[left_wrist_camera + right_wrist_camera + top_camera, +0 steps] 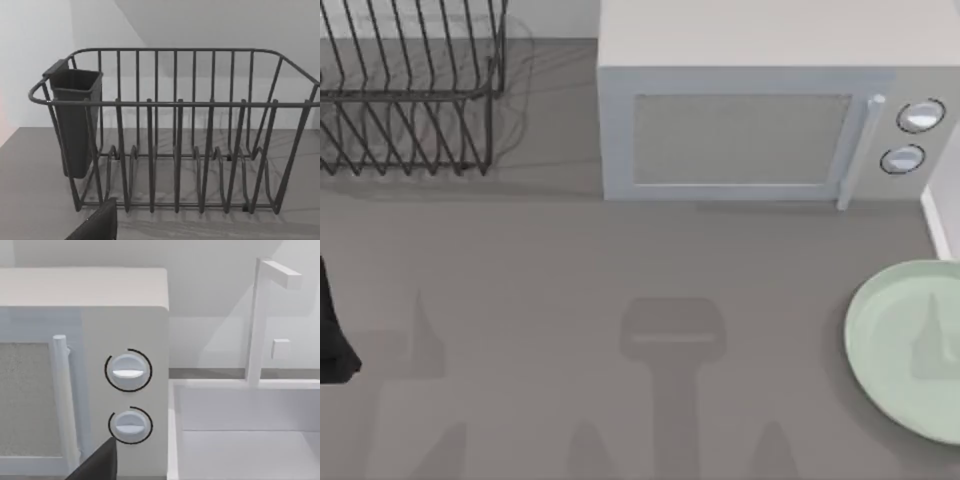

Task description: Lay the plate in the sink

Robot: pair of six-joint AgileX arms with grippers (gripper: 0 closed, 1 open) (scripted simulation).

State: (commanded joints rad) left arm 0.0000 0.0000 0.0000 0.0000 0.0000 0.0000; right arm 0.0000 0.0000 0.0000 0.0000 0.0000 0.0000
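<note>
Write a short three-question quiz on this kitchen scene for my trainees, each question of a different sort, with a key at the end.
1. True or false: the plate already lies inside the sink.
2. Which thing stands at the top view's far left, at the back? A) microwave B) dish rack C) tap
3. Fill in: the microwave has ___ round knobs beside its door handle.

Key
1. False: it rests on the grey counter at the top view's right edge, in front of the sink's white rim.
2. B, the black wire dish rack.
3. Two.
</note>
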